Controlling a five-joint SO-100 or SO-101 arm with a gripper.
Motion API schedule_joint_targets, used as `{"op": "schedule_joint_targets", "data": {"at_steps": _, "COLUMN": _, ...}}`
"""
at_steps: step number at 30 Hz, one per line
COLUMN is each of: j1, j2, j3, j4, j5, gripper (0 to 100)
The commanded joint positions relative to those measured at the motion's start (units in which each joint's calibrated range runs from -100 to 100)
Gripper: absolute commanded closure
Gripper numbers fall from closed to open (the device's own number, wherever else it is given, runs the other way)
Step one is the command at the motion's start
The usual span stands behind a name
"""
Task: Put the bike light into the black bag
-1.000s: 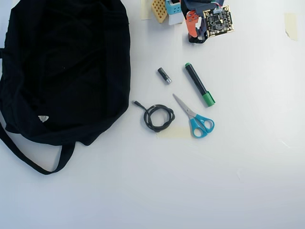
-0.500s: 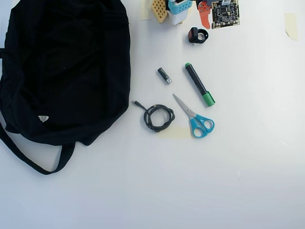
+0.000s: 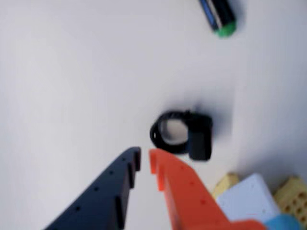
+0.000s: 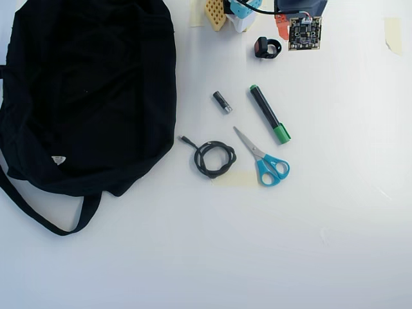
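Observation:
The bike light (image 3: 199, 134), a small black block with a rubber loop strap, lies on the white table just beyond my fingertips in the wrist view. In the overhead view it (image 4: 266, 47) lies near the top edge with its reddish face up. My gripper (image 3: 144, 160) hangs above the table just short of the light, its dark and orange fingers nearly together and holding nothing. It shows only partly in the overhead view (image 4: 280, 31). The black bag (image 4: 84, 90) lies at the far left of the overhead view, with a white triangular label and a long strap.
A green-capped marker (image 4: 269, 114) (image 3: 218, 17), a small black-and-silver cylinder (image 4: 222, 102), a coiled black cable (image 4: 214, 158) and blue-handled scissors (image 4: 264, 158) lie between the light and the table's front. The yellow, white and blue gripper of a second arm sits beside my gripper.

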Motion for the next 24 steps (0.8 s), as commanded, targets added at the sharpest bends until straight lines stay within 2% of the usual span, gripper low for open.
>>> {"op": "schedule_joint_targets", "data": {"at_steps": 1, "j1": -4.31, "j2": -1.02, "j3": 2.9, "j4": -0.63, "j5": -3.52, "gripper": 97}}
{"op": "schedule_joint_targets", "data": {"at_steps": 11, "j1": -9.47, "j2": -1.1, "j3": 7.3, "j4": -0.63, "j5": -8.71, "gripper": 96}}
{"op": "schedule_joint_targets", "data": {"at_steps": 18, "j1": -9.1, "j2": -1.1, "j3": 10.0, "j4": -3.22, "j5": -9.45, "gripper": 80}}
{"op": "schedule_joint_targets", "data": {"at_steps": 24, "j1": -8.8, "j2": -1.1, "j3": 10.62, "j4": -7.35, "j5": -9.34, "gripper": 74}}
